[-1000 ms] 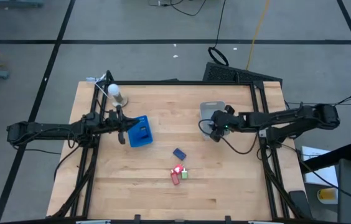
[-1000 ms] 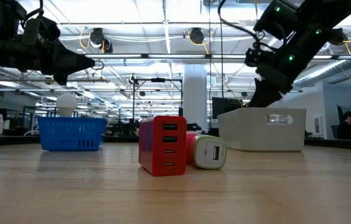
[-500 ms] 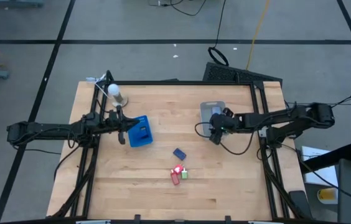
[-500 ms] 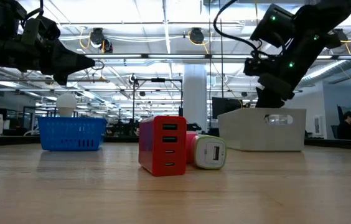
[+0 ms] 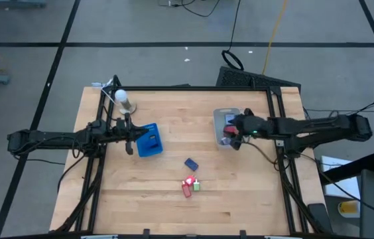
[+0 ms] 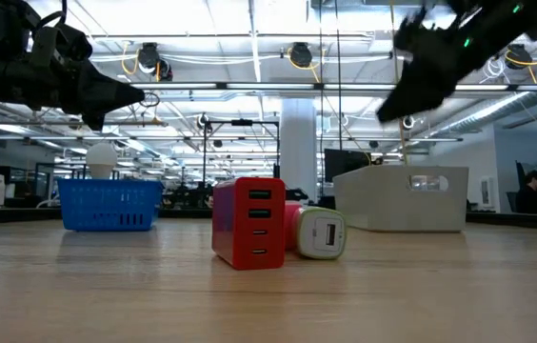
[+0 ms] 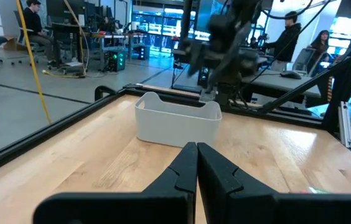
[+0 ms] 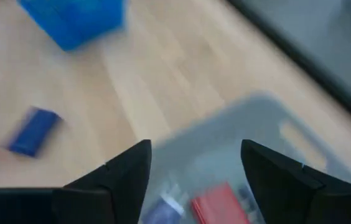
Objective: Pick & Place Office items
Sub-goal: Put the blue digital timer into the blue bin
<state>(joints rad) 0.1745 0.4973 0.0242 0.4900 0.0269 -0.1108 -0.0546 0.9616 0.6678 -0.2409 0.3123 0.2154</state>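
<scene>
High view: four office items lie mid-table, one flat blue block (image 5: 191,163), one red charger (image 5: 187,186), one white-green plug (image 5: 196,186), one pinkish-red item. Right gripper (image 5: 235,130) hangs spread and empty over the clear plastic bin (image 5: 221,113); left gripper (image 5: 131,135), fingers together, waits beside the blue basket (image 5: 150,140).

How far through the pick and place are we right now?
Partly done. The clear bin already holds a red item and a bluish one. Nothing is in hand: the right gripper is open and empty above the bin, and the left gripper is shut by the blue tray. Left on the table: a blue block and the red charger cluster.
</scene>
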